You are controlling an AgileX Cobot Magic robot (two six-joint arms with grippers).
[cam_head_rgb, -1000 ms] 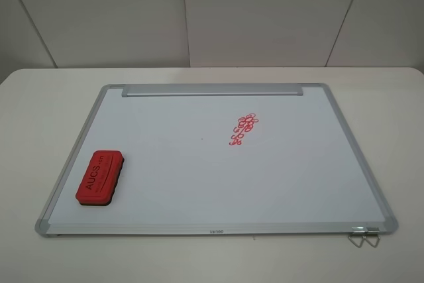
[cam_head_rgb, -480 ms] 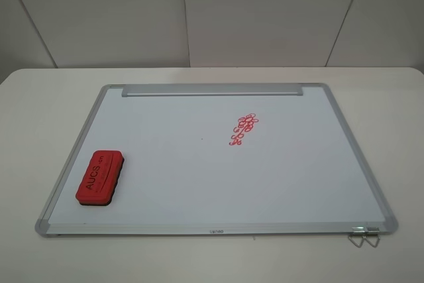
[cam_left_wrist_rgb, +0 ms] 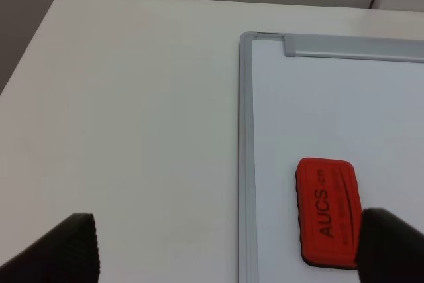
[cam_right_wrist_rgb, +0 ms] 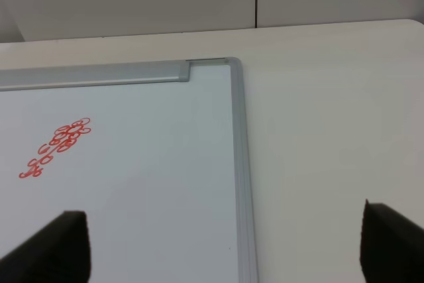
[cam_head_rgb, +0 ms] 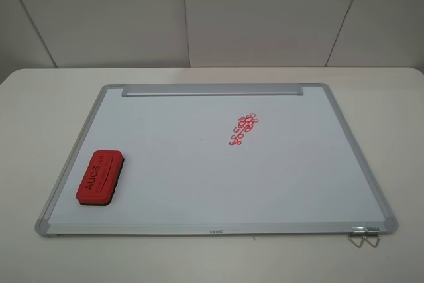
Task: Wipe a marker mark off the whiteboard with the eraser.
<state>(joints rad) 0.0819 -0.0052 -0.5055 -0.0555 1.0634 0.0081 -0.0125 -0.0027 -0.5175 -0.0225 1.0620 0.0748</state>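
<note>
from my seat the left pincer [cam_left_wrist_rgb: 225, 246] hangs over the table [cam_left_wrist_rgb: 132, 111], its black fingers [cam_left_wrist_rgb: 73, 246] spread wide with nothing between them. one finger sits over bare table just off the board's edge, the other over the board itself. the eraser [cam_left_wrist_rgb: 328, 211] lies flat on the board [cam_left_wrist_rgb: 311, 111], close in front of that inner finger and partly hidden behind its tip; the pincer is not touching it as far as i can tell. the board's frame rail [cam_left_wrist_rgb: 246, 164] runs between the two fingers, nearer the inner one. ahead of the pincer i see the tray strip [cam_left_wrist_rgb: 351, 46] along the board's far edge.

from the high camera, neither arm shows. the eraser [cam_head_rgb: 99, 177] rests near the board's left rail, lettering up, well apart from the red loops [cam_head_rgb: 244, 128] right of the middle. a metal clip [cam_head_rgb: 363, 235] sticks out at the board's near right corner. i cannot find an apple-shaped mark [cam_head_rgb: 244, 128] anywhere; the loop cluster is the only red drawing on the board [cam_head_rgb: 199, 183].

the right pincer [cam_right_wrist_rgb: 225, 243] is likewise wide open and empty. one finger [cam_right_wrist_rgb: 56, 246] is over the board [cam_right_wrist_rgb: 146, 183], the other over bare table. the loops [cam_right_wrist_rgb: 58, 145] lie ahead of the inner finger, some way off, and the frame rail [cam_right_wrist_rgb: 240, 177] passes between the fingers.
</note>
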